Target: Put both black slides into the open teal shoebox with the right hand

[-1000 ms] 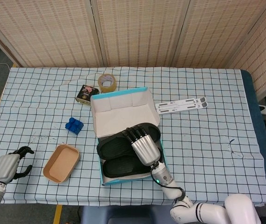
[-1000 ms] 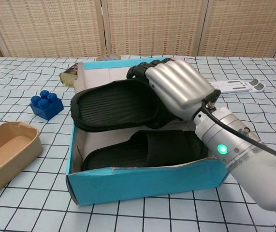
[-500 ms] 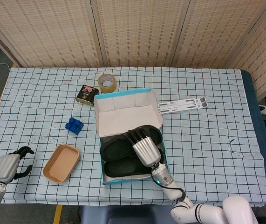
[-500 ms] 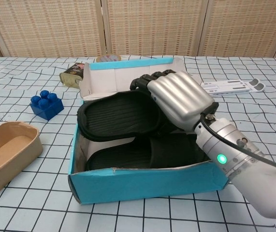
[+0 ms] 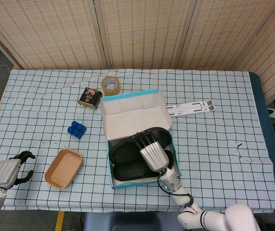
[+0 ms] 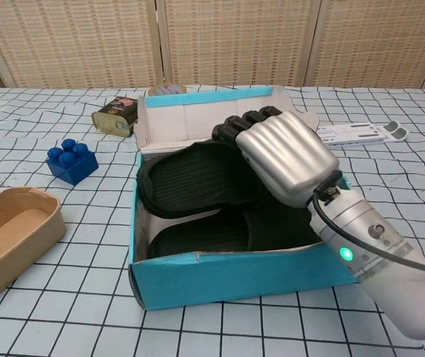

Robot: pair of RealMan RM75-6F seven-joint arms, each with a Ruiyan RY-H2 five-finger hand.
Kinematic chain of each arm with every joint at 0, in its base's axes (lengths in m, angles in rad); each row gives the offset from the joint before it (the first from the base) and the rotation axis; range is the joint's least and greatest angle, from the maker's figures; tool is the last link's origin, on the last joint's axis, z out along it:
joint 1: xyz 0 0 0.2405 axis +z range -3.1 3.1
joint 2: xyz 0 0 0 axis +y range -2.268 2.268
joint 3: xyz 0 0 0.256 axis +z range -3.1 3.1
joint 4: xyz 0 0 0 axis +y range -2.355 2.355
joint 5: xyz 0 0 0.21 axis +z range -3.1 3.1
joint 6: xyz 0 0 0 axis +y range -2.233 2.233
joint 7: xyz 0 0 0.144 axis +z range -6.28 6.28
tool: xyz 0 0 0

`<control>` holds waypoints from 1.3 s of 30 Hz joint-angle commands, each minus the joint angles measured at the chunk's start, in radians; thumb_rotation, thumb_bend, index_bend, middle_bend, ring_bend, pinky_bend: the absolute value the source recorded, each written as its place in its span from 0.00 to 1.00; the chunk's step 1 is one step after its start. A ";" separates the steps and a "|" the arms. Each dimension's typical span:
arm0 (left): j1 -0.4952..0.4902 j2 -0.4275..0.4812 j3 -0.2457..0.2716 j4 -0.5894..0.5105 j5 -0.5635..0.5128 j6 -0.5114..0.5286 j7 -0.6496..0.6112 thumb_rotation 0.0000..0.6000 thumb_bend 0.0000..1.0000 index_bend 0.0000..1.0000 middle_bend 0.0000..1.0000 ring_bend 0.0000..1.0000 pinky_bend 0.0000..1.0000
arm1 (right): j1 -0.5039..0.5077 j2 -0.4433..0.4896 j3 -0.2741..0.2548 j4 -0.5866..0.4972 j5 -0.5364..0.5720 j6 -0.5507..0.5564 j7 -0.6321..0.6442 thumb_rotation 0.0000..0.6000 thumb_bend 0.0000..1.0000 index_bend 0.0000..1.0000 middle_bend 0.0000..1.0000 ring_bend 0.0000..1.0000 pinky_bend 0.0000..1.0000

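Observation:
The open teal shoebox (image 5: 112,169) (image 6: 234,271) stands at the table's near middle, its lid (image 5: 132,113) folded back. Both black slides are inside. The lower slide (image 5: 130,171) (image 6: 197,234) lies flat on the box floor. The upper slide (image 5: 125,151) (image 6: 193,175) lies tilted on top of it, its heel over the box's left wall. My right hand (image 5: 151,151) (image 6: 286,156) reaches into the box, fingers curled over the upper slide's strap, holding it. My left hand (image 5: 9,171) rests at the table's near left corner, holding nothing, fingers apart.
A tape roll (image 5: 110,85) and a small tin (image 5: 90,96) (image 6: 115,115) sit behind the box. A blue block (image 5: 76,129) (image 6: 71,160) and a brown paper bowl (image 5: 63,168) (image 6: 7,238) lie to its left. White strips (image 5: 190,107) (image 6: 361,132) lie to its right.
The shoebox has slid to the right across the table with my right hand in it. The upper slide has sunk deeper into the box. The left hand has not moved.

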 commanded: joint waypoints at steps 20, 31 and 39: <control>-0.002 0.000 0.000 0.000 -0.007 -0.008 0.003 1.00 0.39 0.31 0.20 0.33 0.42 | -0.037 0.149 0.001 -0.305 0.142 -0.216 -0.008 1.00 0.00 0.33 0.34 0.19 0.29; -0.003 -0.003 0.001 0.001 -0.007 -0.008 0.013 1.00 0.39 0.31 0.20 0.33 0.42 | -0.041 0.206 0.009 -0.387 0.204 -0.260 -0.077 1.00 0.00 0.14 0.10 0.00 0.02; -0.005 -0.003 0.001 0.003 -0.010 -0.012 0.014 1.00 0.38 0.31 0.20 0.33 0.42 | -0.041 0.229 0.028 -0.432 0.204 -0.234 -0.072 1.00 0.00 0.10 0.08 0.00 0.00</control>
